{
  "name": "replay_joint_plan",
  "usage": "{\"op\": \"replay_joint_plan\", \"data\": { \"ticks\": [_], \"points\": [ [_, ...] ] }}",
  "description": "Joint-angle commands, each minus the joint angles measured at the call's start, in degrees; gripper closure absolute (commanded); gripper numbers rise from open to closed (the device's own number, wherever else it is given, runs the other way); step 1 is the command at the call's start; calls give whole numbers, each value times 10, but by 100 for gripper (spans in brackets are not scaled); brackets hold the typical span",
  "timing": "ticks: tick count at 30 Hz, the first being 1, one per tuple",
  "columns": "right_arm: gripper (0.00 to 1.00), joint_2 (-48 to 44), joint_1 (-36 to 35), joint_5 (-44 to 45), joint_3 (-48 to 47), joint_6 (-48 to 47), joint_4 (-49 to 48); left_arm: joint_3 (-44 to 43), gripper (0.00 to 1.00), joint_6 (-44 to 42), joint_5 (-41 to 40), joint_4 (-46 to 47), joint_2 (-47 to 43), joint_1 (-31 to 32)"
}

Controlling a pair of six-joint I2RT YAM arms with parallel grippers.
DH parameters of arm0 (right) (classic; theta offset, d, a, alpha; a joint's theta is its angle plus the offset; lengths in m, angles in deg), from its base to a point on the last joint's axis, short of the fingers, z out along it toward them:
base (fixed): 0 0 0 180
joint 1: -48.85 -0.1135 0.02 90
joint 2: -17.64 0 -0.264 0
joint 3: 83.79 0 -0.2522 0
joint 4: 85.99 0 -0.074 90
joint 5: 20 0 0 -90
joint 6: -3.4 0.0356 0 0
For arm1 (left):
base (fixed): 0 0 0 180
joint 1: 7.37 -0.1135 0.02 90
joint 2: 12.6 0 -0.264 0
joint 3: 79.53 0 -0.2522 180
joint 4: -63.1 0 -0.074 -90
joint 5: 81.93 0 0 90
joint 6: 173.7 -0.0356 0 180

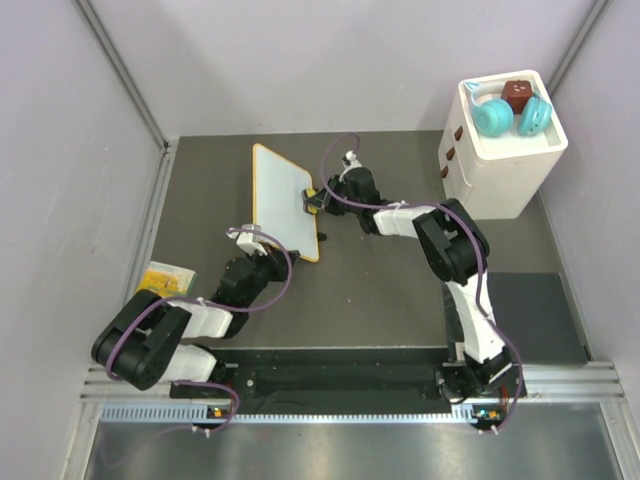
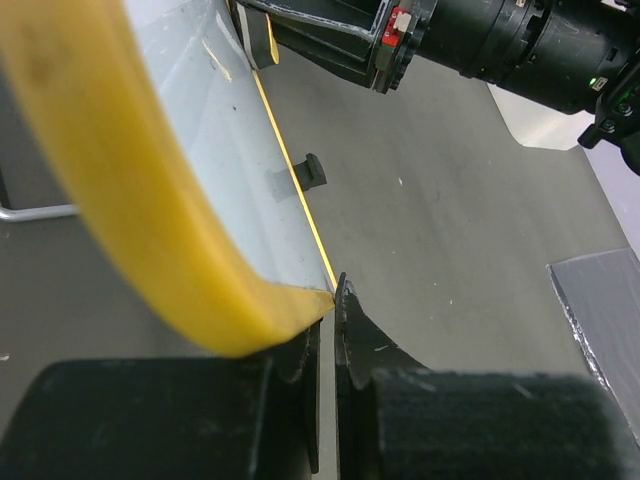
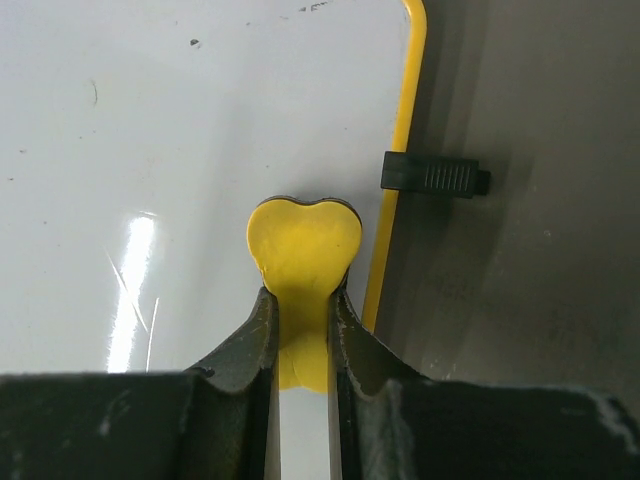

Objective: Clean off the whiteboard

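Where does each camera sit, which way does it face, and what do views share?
Top external: above, behind the bases, looking down at the table; both arms show.
Left wrist: on the left gripper, looking along the whiteboard frame its fingers pinch.
Right wrist: on the right gripper, facing the whiteboard; fingers clamp a yellow piece.
Shared: the whiteboard in all three.

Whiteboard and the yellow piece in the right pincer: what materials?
The board: glossy white, likely laminate or coated metal; sharp glare streak. Its frame: thin yellow, probably plastic. The yellow piece: matte, smooth, rounded lobes; moulded plastic or foam, can't tell which.
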State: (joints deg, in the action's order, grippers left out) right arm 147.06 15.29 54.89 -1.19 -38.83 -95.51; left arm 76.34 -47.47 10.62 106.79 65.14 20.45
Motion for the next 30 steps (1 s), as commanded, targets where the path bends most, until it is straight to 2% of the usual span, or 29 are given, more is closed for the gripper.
{"op": "replay_joint_plan", "data": {
  "ticks": [1, 6, 13, 19, 24, 30],
  "points": [
    [100, 5, -24, -48, 27, -25, 45, 10, 100, -25, 52, -34, 1, 18],
    [100, 32, -23, -36, -20, -33, 61, 11, 100, -25, 50, -34, 1, 19],
    [100, 124, -12, -50, -225, -22, 149, 11, 100, -25, 49, -34, 0, 20],
    [100, 165, 2, -49, -320, 13, 163, 11, 100, -27, 51, -34, 0, 21],
    [100, 151, 18, -46, -305, 15, 169, 11, 100, -27, 50, -34, -1, 22],
    [100, 69, 20, -47, -175, -22, 148, 9, 100, -27, 50, -37, -2, 22]
  ]
}}
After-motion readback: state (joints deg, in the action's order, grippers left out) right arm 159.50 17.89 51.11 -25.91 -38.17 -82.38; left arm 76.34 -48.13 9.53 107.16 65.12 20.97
